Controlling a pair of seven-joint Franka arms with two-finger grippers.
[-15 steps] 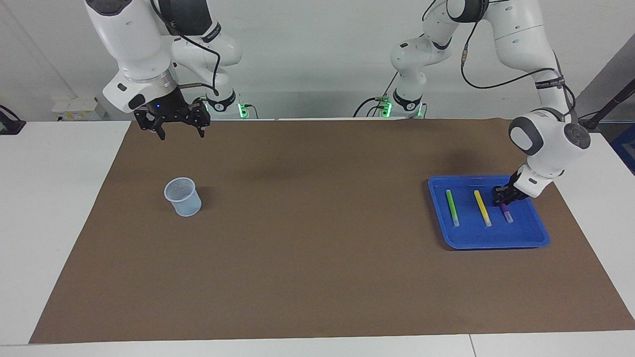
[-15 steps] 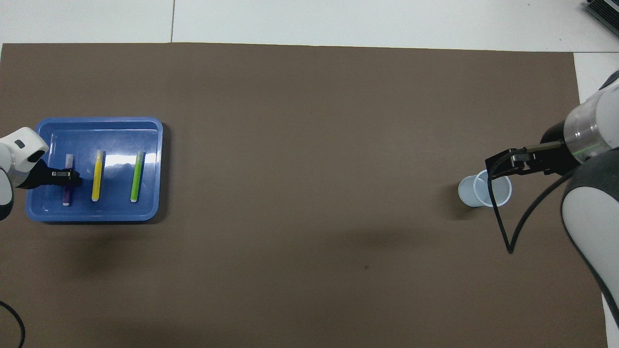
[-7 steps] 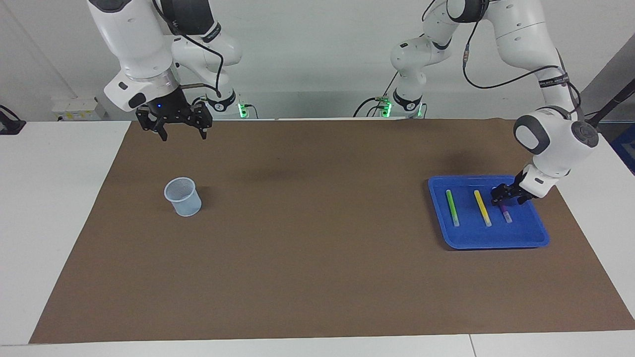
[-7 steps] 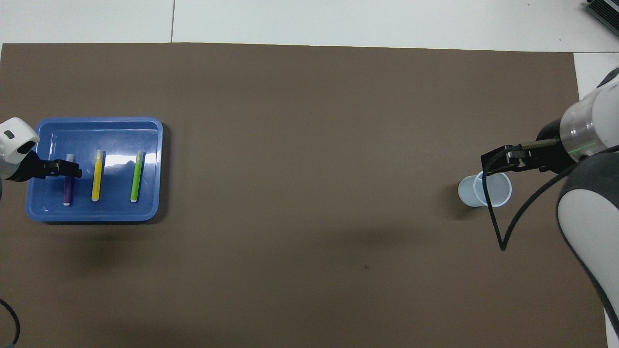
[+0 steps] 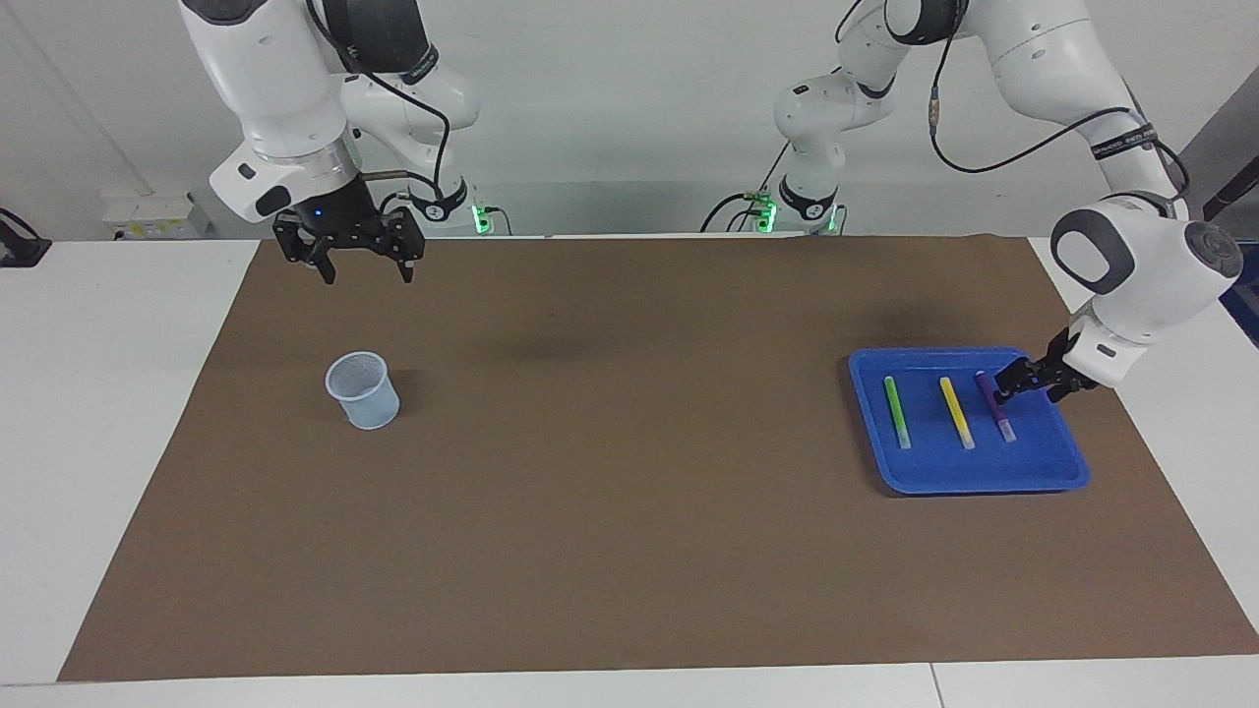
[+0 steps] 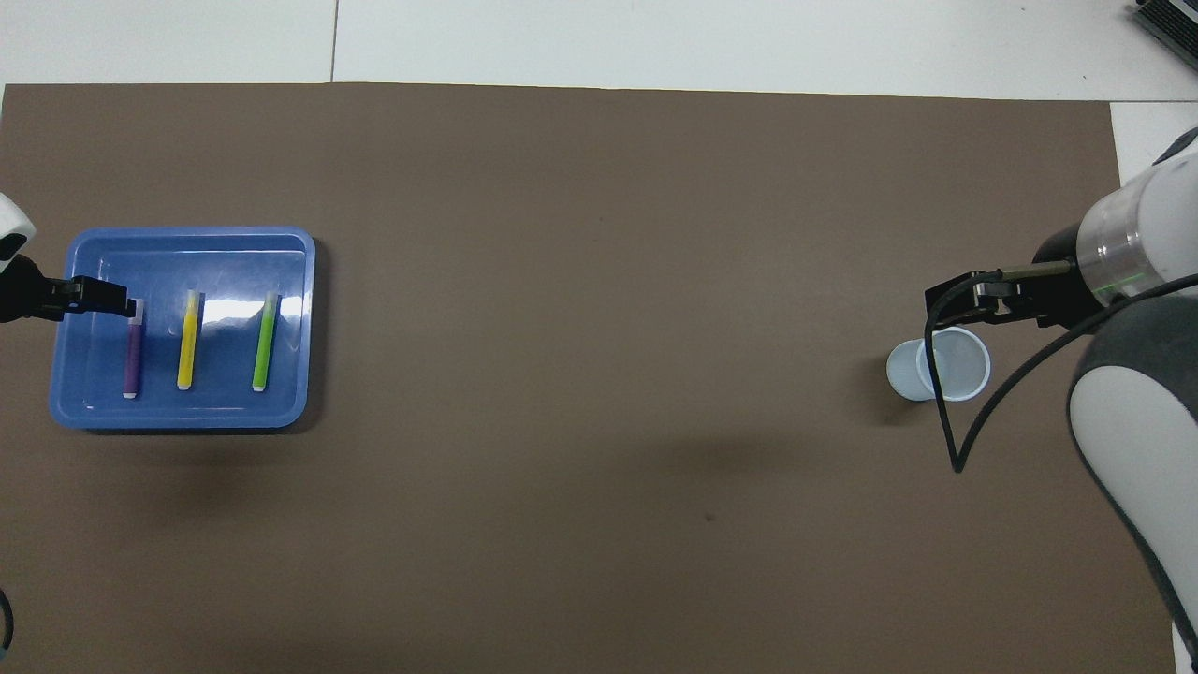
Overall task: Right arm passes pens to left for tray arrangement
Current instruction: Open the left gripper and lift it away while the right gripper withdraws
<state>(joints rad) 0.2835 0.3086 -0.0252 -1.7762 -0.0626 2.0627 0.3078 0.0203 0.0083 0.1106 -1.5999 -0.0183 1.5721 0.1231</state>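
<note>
pens: green (image 5: 896,411), yellow (image 5: 955,412), purple (image 5: 994,405) side by side in blue tray (image 5: 984,474) | left tool (image 5: 1023,379) wide, empty, over tray edge | right tool (image 5: 361,258) wide, empty, raised, waiting | cup (image 5: 363,390) on worktop

left gripper (image 5: 1023,382) released purple pen (image 5: 993,405), withdrew; fingers apart.

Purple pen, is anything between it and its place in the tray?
No. The purple pen already lies in the blue tray beside the yellow pen and green pen. The left gripper, open, hangs over the tray's edge.
</note>
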